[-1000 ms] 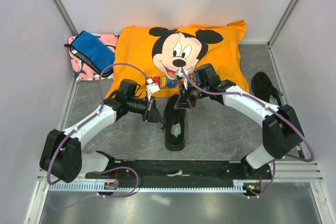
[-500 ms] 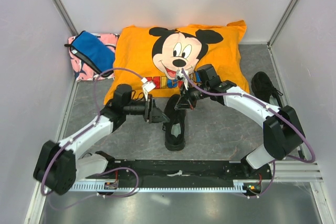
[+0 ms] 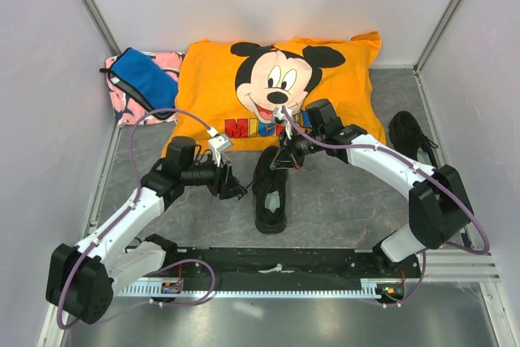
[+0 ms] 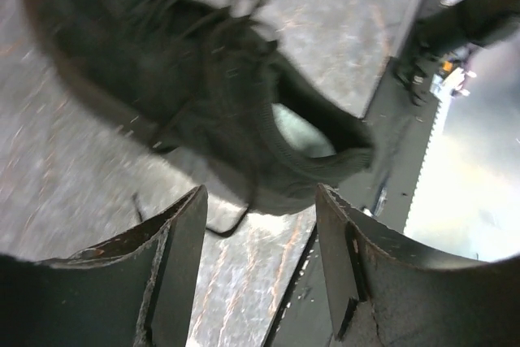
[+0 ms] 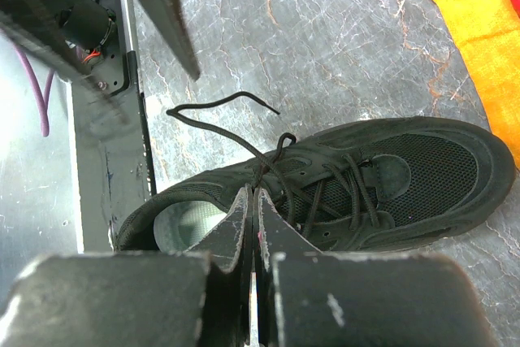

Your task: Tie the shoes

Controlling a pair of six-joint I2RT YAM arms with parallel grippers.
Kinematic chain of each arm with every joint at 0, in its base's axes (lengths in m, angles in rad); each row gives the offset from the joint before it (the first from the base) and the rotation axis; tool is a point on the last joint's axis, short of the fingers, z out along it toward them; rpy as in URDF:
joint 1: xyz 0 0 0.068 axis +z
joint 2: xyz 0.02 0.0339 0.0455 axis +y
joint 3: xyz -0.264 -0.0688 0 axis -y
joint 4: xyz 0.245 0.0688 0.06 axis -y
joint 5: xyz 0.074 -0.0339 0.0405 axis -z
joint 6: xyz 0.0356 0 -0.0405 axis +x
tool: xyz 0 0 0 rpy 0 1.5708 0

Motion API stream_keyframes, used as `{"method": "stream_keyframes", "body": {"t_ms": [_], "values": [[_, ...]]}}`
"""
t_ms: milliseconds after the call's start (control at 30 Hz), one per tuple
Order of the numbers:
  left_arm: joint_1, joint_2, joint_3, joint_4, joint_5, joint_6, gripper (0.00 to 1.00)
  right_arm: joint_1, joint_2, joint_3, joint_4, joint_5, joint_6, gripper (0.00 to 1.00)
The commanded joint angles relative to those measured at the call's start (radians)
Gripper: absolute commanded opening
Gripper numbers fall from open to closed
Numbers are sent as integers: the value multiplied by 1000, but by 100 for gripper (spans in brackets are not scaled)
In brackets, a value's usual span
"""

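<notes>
**Item: pair of black shoes on grey worktop, one between my two end effectors, laces not tied.**

I see the first shoe (image 3: 270,193) lying mid-worktop (image 3: 341,201) between the arms, with its toe toward the orange pillow (image 3: 211,79), its heel toward the arm bases, and a greyish insole showing. Its loose lace end (image 5: 219,107) trails over the stone-patterned surface. The second shoe (image 3: 410,137) is well apart, by the right wall. My left end effector (image 3: 230,187) sits just left of the first shoe with its jaws wide and nothing between them. My right end effector (image 3: 286,160) hangs over the laces near the toe end with its fingers (image 5: 236,221) pressed together. A lace strand runs up to their tips, and I cannot tell whether it is pinched. A blue pouch (image 3: 142,79) rests on a pink cloth (image 3: 122,110) at the back left.
</notes>
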Motion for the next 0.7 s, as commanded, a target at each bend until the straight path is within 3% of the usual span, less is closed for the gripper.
{"method": "stream_keyframes", "body": {"t_ms": [0,33,67,100,133,267,300,367,400,433,500,667], "values": [[23,35,16,-15,-15,11,59,-4,-29,2,30,-2,-4,0],[26,69,35,-41,43,55,58,-4,-27,2,30,-2,-4,0],[23,90,61,-134,209,141,58,-6,-27,2,30,-3,-6,0],[15,104,141,-191,257,348,61,-5,-27,2,30,-2,-4,0],[14,109,170,-251,289,440,63,-3,-27,4,30,-2,-4,0],[14,110,276,-529,220,954,65,-6,-27,2,27,-2,-6,0],[14,113,268,-617,193,1154,65,-5,-25,2,29,-3,-6,0],[24,115,209,-661,124,1317,64,-4,-22,5,29,-5,-4,0],[35,110,179,-685,114,1494,64,-4,-19,5,29,-3,-4,0],[58,106,149,-689,111,1580,64,-4,-18,7,29,-3,-6,0],[75,103,66,-613,122,1688,64,-6,-18,10,29,-2,-4,0],[75,166,16,-431,160,1647,65,-3,-19,7,27,3,-6,0]]}}
